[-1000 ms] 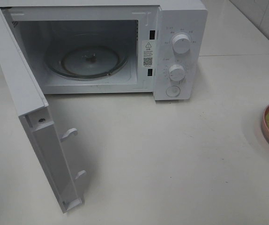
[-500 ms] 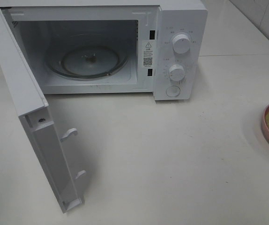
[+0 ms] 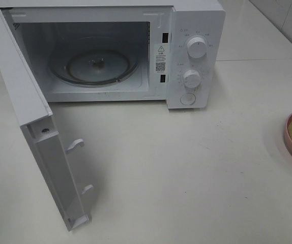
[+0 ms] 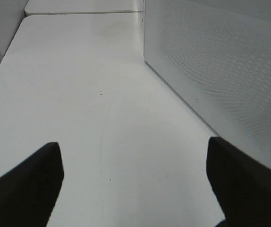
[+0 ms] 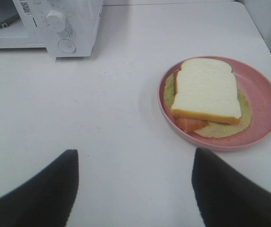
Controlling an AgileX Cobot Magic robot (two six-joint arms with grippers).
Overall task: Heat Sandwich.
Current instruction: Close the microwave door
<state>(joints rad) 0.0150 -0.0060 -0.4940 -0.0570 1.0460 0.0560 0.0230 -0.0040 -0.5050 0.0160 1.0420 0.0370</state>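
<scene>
A: How many grippers, and what are they doing?
B: Two. The left gripper (image 4: 134,189) and right gripper (image 5: 135,189) both stand spread wide over the table (image 3: 186,168), holding nothing.

A: And the food?
B: One sandwich (image 5: 205,94) on one pink plate (image 5: 263,111), at three o'clock in the overhead view.

A: Farther back?
B: One microwave (image 3: 197,30) at twelve o'clock, its door (image 3: 31,122) swung open, one glass turntable (image 3: 95,66) inside, two knobs (image 3: 196,47).

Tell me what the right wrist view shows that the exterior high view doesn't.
Only the right wrist view shows the whole sandwich on the pink plate, plus the right gripper, open and empty. Only the exterior high view shows the microwave door swung open and the whole bare glass turntable. Both show the microwave control knobs, the white table, and some of the plate.
</scene>
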